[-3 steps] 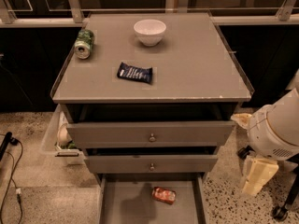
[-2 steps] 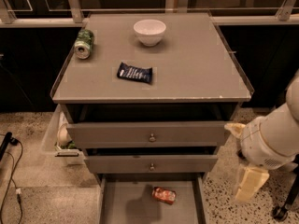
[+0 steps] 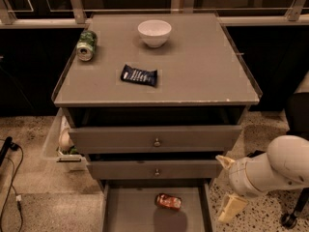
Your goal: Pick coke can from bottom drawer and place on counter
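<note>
We see the red metal can (image 3: 168, 201) lying on its side on the flat grey floor of the pulled-out bottom drawer (image 3: 130, 211). Right of the can, beyond the drawer's low wall, our pale hand (image 3: 228, 185) gapes open, empty. Above the can spreads the smooth grey worktop (image 3: 203, 71).

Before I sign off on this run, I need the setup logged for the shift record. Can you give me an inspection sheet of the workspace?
Surface: the counter is grey and flat, and holds three loose things.
Job's things: the coke can lies on its side in the bottom drawer, which is pulled open; it is not gripped.
Clutter: green can on its side at back left; white bowl upright at the back; snack packet lying flat.
Grippers: the gripper is open and empty, low at the cabinet's right, apart from the coke can.
Cables: black cable on the floor at left.
Surroundings: two knobbed drawers partly out; clear bin at the cabinet's left; speckled floor.
</note>
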